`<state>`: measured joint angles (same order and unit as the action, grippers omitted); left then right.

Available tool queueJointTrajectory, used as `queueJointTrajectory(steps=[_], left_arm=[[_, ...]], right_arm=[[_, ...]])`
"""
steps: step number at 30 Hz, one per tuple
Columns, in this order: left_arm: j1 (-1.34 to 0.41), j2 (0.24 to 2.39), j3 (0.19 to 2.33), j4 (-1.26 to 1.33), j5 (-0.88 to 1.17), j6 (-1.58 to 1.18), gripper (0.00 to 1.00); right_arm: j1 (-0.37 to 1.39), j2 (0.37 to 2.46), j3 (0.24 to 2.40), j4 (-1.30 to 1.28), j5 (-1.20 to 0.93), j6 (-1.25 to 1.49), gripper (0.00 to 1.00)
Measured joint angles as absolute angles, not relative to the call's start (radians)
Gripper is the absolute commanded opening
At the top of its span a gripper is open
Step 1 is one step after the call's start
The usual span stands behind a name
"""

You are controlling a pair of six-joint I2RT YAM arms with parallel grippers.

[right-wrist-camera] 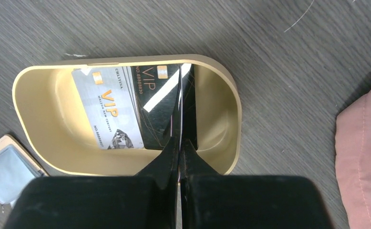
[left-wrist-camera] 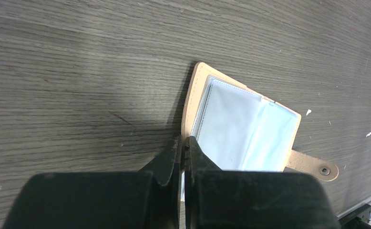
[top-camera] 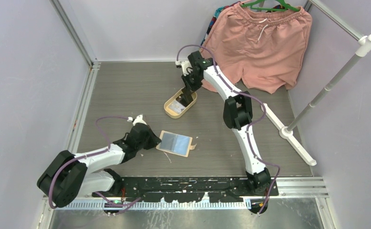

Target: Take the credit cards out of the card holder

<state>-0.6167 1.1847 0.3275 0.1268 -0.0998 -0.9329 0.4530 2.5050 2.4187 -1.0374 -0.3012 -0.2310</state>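
The holder (top-camera: 176, 143) lies open and flat on the table (top-camera: 126, 90), near the front, its pale clear pockets facing up. Its snap tab (left-wrist-camera: 317, 167) sticks out from the right side. No card shows through the pockets in the left wrist view.

The left gripper (top-camera: 154, 142) is low at the holder's left edge. It is closed, and its tips meet right at the tan border (left-wrist-camera: 189, 107). Whether they pinch that border or only press on it cannot be told.

Two cards lie in the tray (right-wrist-camera: 236, 119), which sits further back on the table, well apart from the holder. A silver card (right-wrist-camera: 109, 107) is on the left and a black card (right-wrist-camera: 157, 107) with a white diagonal stripe overlaps it on the right.

The right gripper (right-wrist-camera: 180, 143) reaches down into the tray, closed, with its tips holding another card on edge above the black card.

Pink shorts (top-camera: 260, 47) hang at the back right, beside a white stand (top-camera: 336, 76).
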Motion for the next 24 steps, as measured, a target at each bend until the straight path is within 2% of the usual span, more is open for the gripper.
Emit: queueJointTrajectory(steps=[17,24], left_arm=[[-0.613,1.194,0.329,0.139,-0.088,-0.93,0.0],[-0.613,1.199,0.329,0.143,-0.083,-0.93,0.0]], right_arm=[[0.426,2.336,2.127,-0.97,-0.334,-0.222,0.01],[0.407,2.321,2.087,-0.965,-0.356,-0.199,0.02]])
